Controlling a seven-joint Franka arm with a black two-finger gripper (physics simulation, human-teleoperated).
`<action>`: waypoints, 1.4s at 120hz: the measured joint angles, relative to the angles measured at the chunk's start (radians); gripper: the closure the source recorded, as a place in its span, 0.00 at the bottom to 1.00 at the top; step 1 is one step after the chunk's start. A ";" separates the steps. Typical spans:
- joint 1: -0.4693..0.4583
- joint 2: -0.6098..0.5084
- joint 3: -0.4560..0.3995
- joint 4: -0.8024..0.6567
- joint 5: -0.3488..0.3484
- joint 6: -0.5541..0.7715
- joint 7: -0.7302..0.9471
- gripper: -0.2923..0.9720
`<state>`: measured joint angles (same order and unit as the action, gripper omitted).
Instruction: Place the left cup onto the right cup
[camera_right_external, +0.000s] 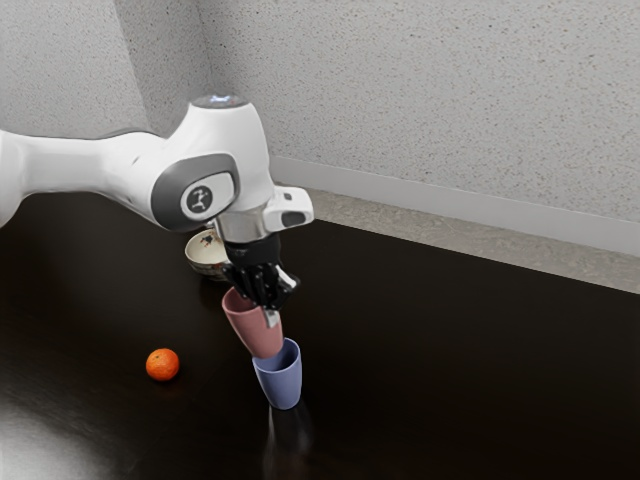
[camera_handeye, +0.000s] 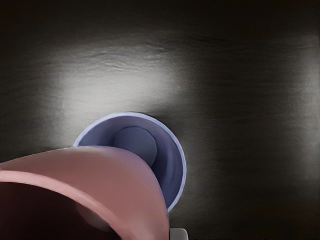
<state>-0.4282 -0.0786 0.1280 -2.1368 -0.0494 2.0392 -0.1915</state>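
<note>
- Arm (camera_right_external: 120, 170): white, entering from the exterior view's left and bending down over the dark table (camera_right_external: 480, 370).
- Gripper (camera_right_external: 265, 300): black, pointing downward with a slight lean toward the exterior view's right. Jaws pinching the wall of the pink cup at its rim, gripped from two sides.
- Pink cup (camera_right_external: 255, 328): lifted clear of the table and tilted, with the mouth raised toward the exterior view's left and the base lowered toward its right. Base at the mouth of the blue cup, lower edge dipping just inside that rim. Actual contact between the two cups not possible to tell.
- Blue cup (camera_right_external: 282, 378): upright on the table, mouth upward, directly below the pink cup's base.
- Wrist view: pink cup (camera_handeye: 85, 190) as a large blurred form just under the hand, overlapping the nearer part of the blue cup (camera_handeye: 173, 167). Round inner floor of the blue cup visible past the pink side.
- Table in the wrist view (camera_handeye: 235, 75): dark, with a pale patch of glare beyond the blue cup.
- Orange (camera_right_external: 162, 364): on the table toward the exterior view's left, well apart from both cups.
- Bowl (camera_right_external: 203, 256): pale, patterned inside, behind the gripper and partly hidden by it, apart from the cups.
</note>
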 joint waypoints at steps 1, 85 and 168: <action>0.000 -0.001 0.000 -0.001 0.000 0.000 0.000 0.85; 0.008 -0.002 -0.021 -0.019 -0.002 0.008 -0.010 0.85; 0.013 0.018 -0.037 -0.017 -0.002 0.037 -0.013 0.85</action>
<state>-0.4149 -0.0603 0.0912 -2.1539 -0.0518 2.0761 -0.2040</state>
